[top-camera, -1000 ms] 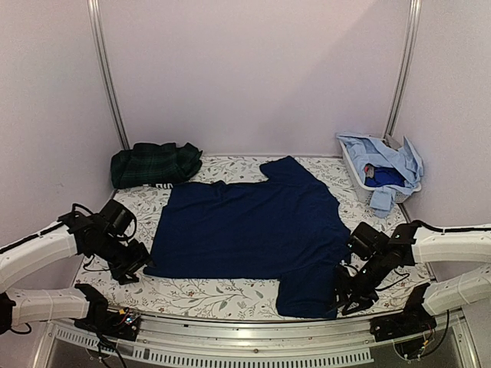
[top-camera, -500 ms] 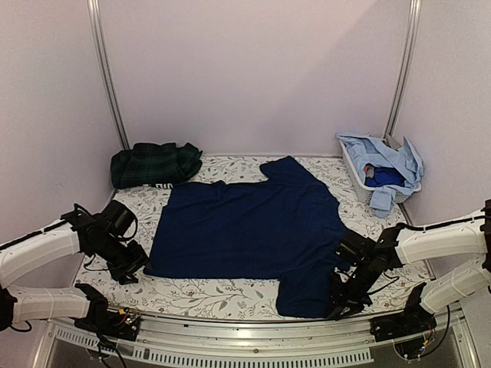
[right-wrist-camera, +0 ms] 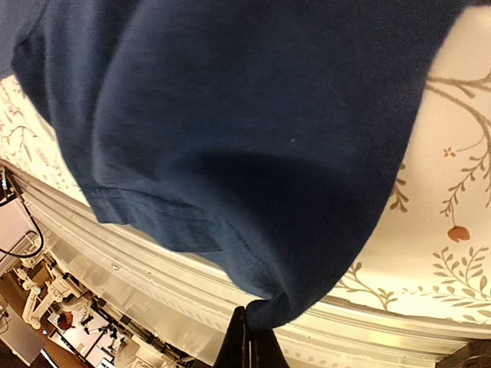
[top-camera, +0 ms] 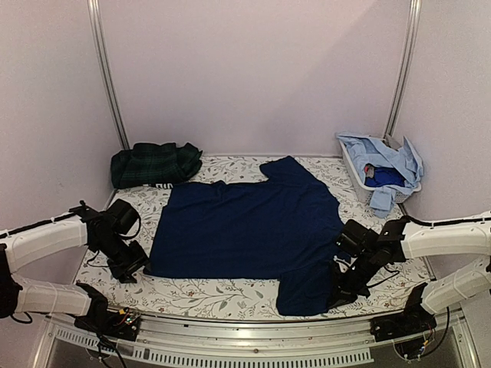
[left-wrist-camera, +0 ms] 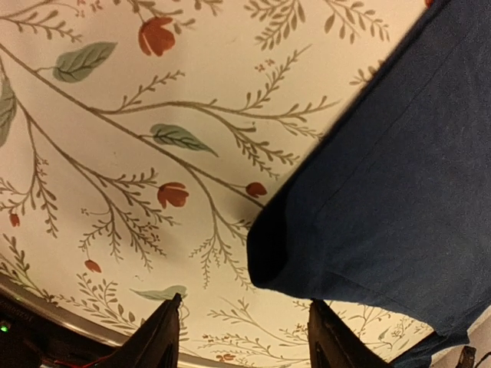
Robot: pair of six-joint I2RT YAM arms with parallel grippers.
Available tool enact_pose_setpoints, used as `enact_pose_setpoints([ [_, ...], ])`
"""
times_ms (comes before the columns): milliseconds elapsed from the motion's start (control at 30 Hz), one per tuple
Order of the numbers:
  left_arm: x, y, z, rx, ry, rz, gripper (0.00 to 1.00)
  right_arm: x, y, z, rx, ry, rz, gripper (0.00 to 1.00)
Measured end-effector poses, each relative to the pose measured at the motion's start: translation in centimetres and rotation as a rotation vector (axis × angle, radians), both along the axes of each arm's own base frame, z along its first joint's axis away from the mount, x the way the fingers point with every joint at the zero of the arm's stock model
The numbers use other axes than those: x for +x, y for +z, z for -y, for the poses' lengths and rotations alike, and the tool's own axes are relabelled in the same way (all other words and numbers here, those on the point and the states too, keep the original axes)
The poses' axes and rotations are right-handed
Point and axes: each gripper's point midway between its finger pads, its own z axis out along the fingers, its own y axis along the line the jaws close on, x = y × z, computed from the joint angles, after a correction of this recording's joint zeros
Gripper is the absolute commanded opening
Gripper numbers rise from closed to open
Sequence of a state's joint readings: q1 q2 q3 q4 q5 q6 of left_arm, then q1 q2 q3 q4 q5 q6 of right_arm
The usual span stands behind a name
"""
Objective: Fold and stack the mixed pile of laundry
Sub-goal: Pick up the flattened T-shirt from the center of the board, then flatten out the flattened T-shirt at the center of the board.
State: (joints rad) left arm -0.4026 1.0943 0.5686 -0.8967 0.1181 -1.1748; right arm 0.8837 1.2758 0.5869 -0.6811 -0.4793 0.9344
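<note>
A navy blue T-shirt (top-camera: 253,226) lies spread flat on the floral sheet (top-camera: 222,291), one sleeve toward the front edge. My right gripper (top-camera: 338,294) sits at that sleeve's right corner. In the right wrist view the right gripper (right-wrist-camera: 249,316) is shut, with a fold of the sleeve's hem (right-wrist-camera: 307,303) pinched at its tips. My left gripper (top-camera: 127,268) hovers by the shirt's front left corner. Seen from the left wrist, the left gripper (left-wrist-camera: 244,303) is open, and the shirt corner (left-wrist-camera: 284,253) lies just ahead of the fingers, apart from them.
A folded dark green plaid piece (top-camera: 153,163) rests at the back left. At the back right, a white basket (top-camera: 357,180) holds light blue shirts (top-camera: 395,161) that spill over its rim. The table's front rail (top-camera: 245,337) runs close below both grippers.
My right gripper slid left onto the sleeve corner and closed on it. My left gripper narrowed a little and stayed near the shirt's front left corner.
</note>
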Motion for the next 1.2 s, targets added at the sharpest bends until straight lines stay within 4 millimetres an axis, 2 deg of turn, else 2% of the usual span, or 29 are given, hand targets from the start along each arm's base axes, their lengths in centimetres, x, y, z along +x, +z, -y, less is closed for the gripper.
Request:
enact_pose_setpoints([
  [167,0.7,-0.1,-0.2,0.009,0.005,0.0,0.53,0.7,1.6,-0.6,0.038,0.002,0.047,0.0],
  [267,1.2,-0.5,-0.1,0.011,0.0,-0.013,0.45,0.8,1.7,-0.5,0.029,0.003,0.056,0.0],
  [333,1.4,-1.0,0.1,0.015,-0.013,-0.03,0.32,1.0,1.8,-0.4,0.025,0.002,0.063,0.0],
  [433,1.7,-1.7,0.3,0.011,-0.036,-0.051,0.02,1.3,2.2,-0.5,0.029,-0.002,0.086,0.0],
  [567,2.1,-1.6,1.0,-0.021,-0.049,-0.042,0.0,2.3,4.1,-0.7,0.052,-0.015,0.153,0.0],
  [633,2.9,-0.8,1.5,-0.043,-0.06,-0.012,0.0,3.5,6.3,-1.2,0.083,-0.03,0.218,0.0],
  [700,4.5,1.1,2.1,-0.065,-0.071,0.058,0.0,5.3,9.3,-1.8,0.122,-0.053,0.299,0.0],
  [733,5.8,2.6,2.6,-0.079,-0.08,0.109,0.0,6.8,11.5,-2.0,0.149,-0.076,0.355,0.0],
  [800,9.4,7.3,3.8,-0.116,-0.1,0.26,0.0,10.2,15.9,-2.0,0.196,-0.128,0.48,0.0],
  [833,10.8,9.3,4.3,-0.129,-0.109,0.321,0.0,12.3,18.8,-1.5,0.216,-0.165,0.556,0.0],
  [933,16.3,19.4,6.0,-0.184,-0.141,0.611,0.0,18.0,27.6,0.6,0.251,-0.256,0.801,0.0],
  [1000,18.8,26.0,6.8,-0.209,-0.171,0.787,0.0,21.3,34.5,2.1,0.256,-0.289,0.989,0.0],
  [1100,21.2,35.0,7.8,-0.232,-0.222,1.013,0.0,24.0,44.2,3.1,0.268,-0.281,1.252,0.0],
  [1200,22.6,42.9,8.5,-0.244,-0.273,1.216,0.0,25.1,53.3,3.9,0.288,-0.277,1.522,0.0],
])
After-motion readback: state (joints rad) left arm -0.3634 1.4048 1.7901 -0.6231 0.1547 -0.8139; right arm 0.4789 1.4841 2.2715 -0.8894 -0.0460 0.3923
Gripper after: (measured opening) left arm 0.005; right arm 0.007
